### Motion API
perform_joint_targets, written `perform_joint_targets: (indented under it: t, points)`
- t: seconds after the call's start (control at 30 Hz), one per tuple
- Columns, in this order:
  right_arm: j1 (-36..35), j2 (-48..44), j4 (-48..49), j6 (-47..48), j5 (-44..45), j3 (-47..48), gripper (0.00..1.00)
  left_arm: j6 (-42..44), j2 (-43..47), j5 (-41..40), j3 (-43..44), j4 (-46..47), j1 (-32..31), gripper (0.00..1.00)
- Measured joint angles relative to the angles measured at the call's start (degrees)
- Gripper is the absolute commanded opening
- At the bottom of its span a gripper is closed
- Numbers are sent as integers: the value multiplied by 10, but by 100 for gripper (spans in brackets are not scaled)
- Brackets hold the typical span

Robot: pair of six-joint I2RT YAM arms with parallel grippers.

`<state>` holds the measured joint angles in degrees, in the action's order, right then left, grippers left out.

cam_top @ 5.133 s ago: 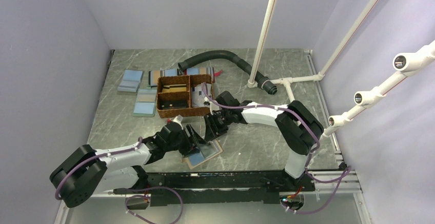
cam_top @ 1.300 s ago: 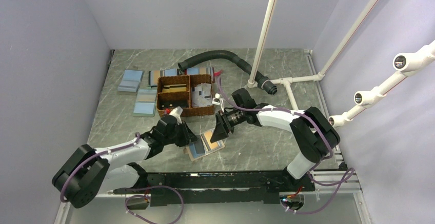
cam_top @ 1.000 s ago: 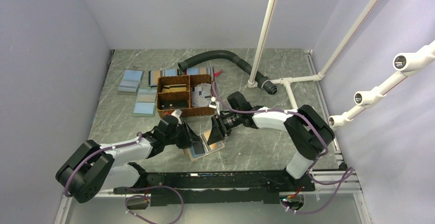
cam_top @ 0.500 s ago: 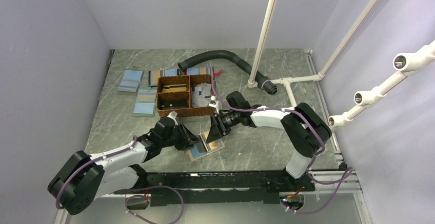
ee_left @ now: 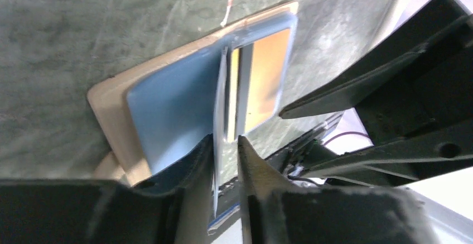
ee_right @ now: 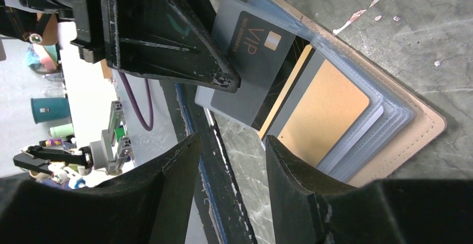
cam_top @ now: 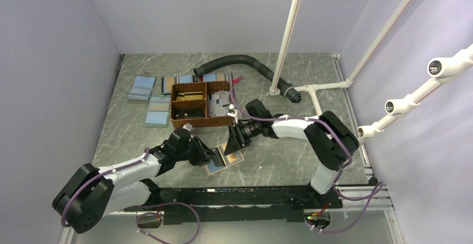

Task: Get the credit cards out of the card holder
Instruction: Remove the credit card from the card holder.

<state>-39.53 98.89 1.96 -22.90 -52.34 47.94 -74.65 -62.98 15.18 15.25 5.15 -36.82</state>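
Where the tan-rimmed, light blue card holder (cam_top: pixel 224 161) lies open at lower centre, the left gripper (ee_left: pixel 226 143) stands slightly open around the raised page with a grey VIP card (ee_right: pixel 254 60). The right gripper (ee_right: pixel 230 139) stands open, empty. The brown woven basket (cam_top: pixel 202 122) above holds flat cards (cam_top: pixel 192 96).

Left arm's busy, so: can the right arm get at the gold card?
Probably yes: the right claw stands open near the gold card, nothing lies over it, and the VIP card sits aside.
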Motion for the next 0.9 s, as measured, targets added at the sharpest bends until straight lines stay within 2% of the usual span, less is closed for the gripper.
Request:
perform_joint_targets:
  t: [0.07,0.1,0.4,0.9]
  points:
    - [0,0,0,-3,0,0,49,-3,18,-1,0,-4,0,1]
    - [0,1,0,-4,0,0,49,-5,25,-2,0,-5,0,0]
    - [0,5,8,-32,-7,0,49,-4,47,-7,-30,13,0,0]
    - [15,14,30,-68,-33,9,45,99,173,-4,-54,72,0,0]
